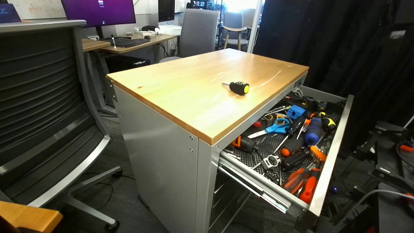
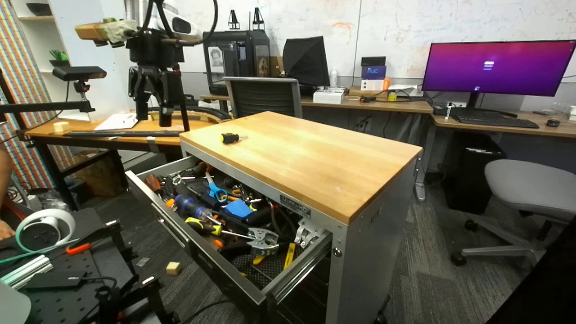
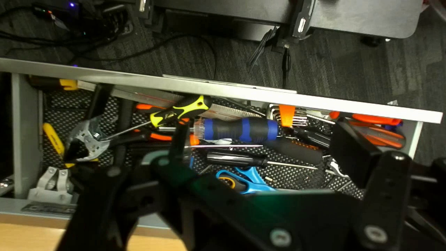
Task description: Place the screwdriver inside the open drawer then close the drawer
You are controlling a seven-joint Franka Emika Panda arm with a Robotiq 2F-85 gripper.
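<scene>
While the two fingers (image 3: 351, 153) stand wide apart, the one pulled-out drawer (image 3: 331, 103) shows beyond them in the wrist view. It holds one blue-and-black handle (image 3: 240, 129), one blue block (image 1: 296, 111), one pair of blue-handled scissors (image 1: 273, 128) and other tools (image 1: 309, 189) too jumbled to count. One stubby black screwdriver (image 1: 238, 87), yellow-ended, lies on the wooden desk (image 1: 181, 84) in both exterior views; beyond stands one purple-lit monitor (image 2: 497, 69).

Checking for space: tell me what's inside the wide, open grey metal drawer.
The drawer holds blue-handled metal scissors, a boxy blue object, a thick blue-and-black tool and other piled tools. Whatever lies beneath them is covered.
</scene>
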